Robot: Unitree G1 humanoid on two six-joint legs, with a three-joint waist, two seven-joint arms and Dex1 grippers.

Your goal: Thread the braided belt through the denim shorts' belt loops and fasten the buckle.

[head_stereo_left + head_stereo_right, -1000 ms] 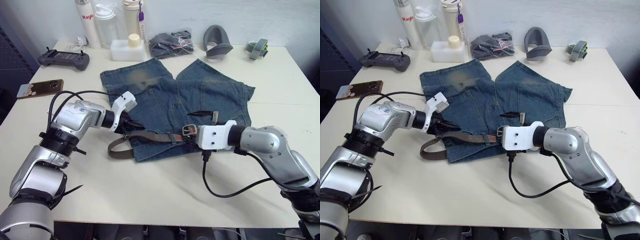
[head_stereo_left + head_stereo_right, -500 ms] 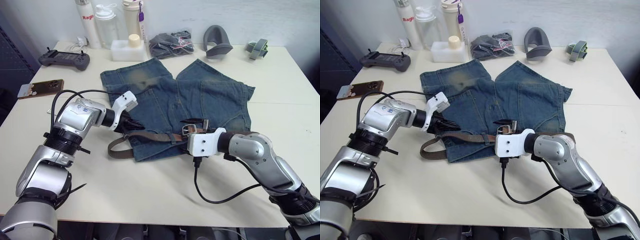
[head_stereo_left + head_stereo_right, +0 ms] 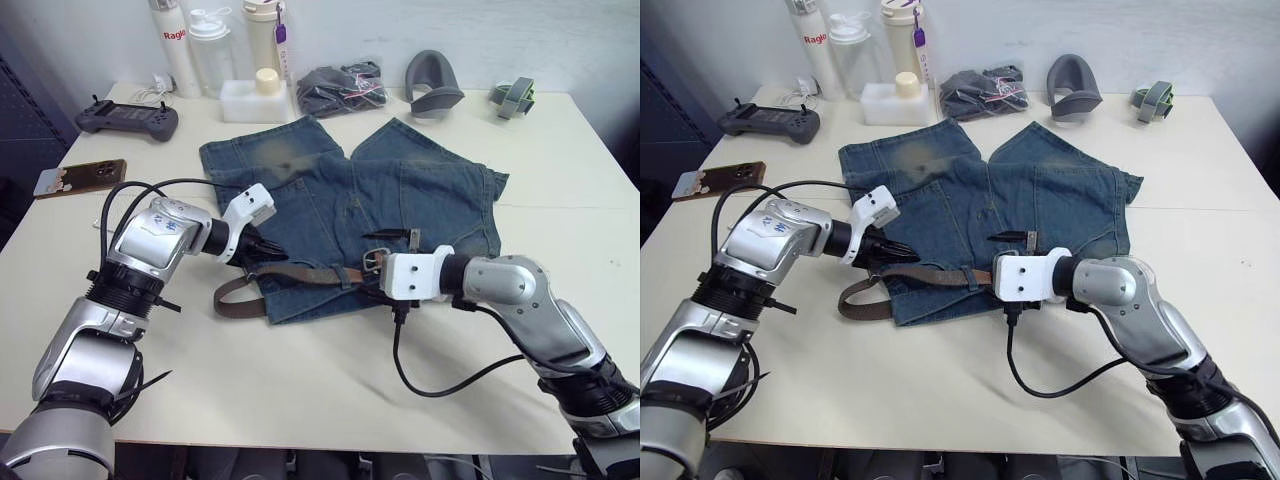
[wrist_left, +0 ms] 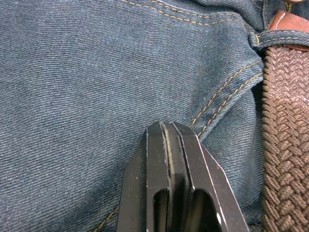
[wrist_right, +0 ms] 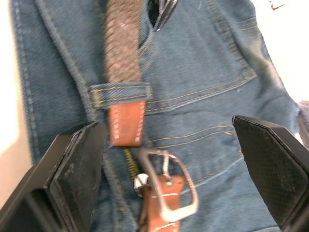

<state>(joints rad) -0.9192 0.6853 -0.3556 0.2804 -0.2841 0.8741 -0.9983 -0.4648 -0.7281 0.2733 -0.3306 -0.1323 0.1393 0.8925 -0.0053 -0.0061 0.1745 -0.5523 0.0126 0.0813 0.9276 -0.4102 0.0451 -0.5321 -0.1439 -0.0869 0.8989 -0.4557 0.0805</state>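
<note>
The right gripper has been drawn back slightly toward the waistband's right end, fingers spread wide over the buckle, while the left gripper is pressed shut on the denim shorts beside the braided belt.

Along the top edge of the table stand three bottles, a white container, a dark fabric bundle and a grey holder. At upper left lie a game controller and a phone. A strap roll sits upper right.
</note>
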